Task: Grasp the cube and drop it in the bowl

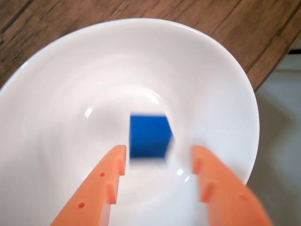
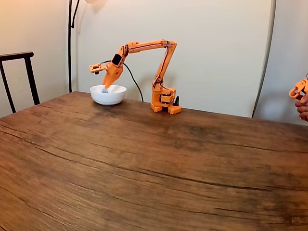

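The white bowl (image 1: 70, 94) spreads across the wrist view, and the small blue cube (image 1: 149, 136) is inside it near the bottom, blurred. My orange gripper (image 1: 159, 151) is open just above the cube. Its two fingers stand apart on either side of the cube with a gap on each side, touching nothing. In the fixed view the arm bends over the far left of the table, and the gripper (image 2: 105, 87) points down into the bowl (image 2: 109, 96).
The bowl stands near the far left edge of the wooden table (image 2: 154, 159). The arm's base (image 2: 163, 100) is to the bowl's right. A chair (image 2: 19, 77) stands at the left. A person's hand (image 2: 303, 103) holding an orange part is at the right edge.
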Robot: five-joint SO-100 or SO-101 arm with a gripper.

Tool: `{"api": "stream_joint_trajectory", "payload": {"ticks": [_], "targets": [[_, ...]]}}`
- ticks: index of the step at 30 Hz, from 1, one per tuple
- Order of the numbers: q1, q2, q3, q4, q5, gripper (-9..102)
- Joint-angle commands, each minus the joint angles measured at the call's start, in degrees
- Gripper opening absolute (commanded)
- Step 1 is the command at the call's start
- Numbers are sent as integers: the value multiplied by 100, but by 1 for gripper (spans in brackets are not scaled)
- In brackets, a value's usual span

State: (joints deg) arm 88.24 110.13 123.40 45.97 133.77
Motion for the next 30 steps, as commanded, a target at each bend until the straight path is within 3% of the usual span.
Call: {"api": "stream_joint_trajectory", "payload": {"ticks": [1,7,18,30], "targets": [[0,79,-149,26,0,33],[-158,114,-721,844,-53,31],[-1213,1107,-2188,2830,26,5],[-2979,2355,-2127,4104,26,-1]]}}
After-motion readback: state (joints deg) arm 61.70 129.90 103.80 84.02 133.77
